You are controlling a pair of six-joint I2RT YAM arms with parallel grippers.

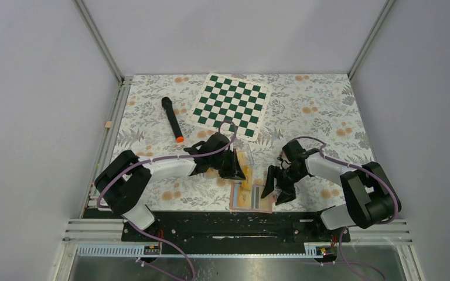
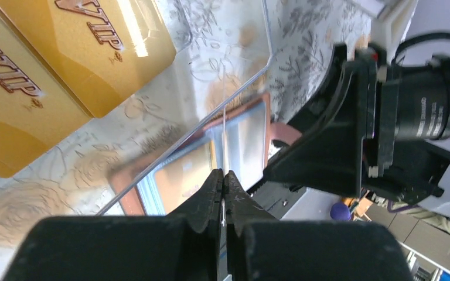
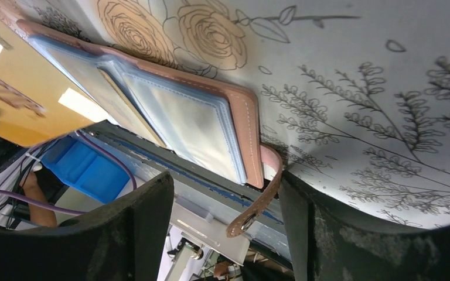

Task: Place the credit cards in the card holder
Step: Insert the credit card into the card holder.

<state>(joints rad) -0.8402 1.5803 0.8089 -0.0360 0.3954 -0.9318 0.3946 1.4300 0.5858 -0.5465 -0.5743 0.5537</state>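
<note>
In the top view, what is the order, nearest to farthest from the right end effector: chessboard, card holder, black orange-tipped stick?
From the right end effector:
1. card holder, just to its left, at the near edge.
2. chessboard, farther back, centre.
3. black orange-tipped stick, back left.

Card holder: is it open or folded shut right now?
Open. The card holder lies spread flat, inner pockets facing up, and its snap strap hangs loose, unfastened.
</note>
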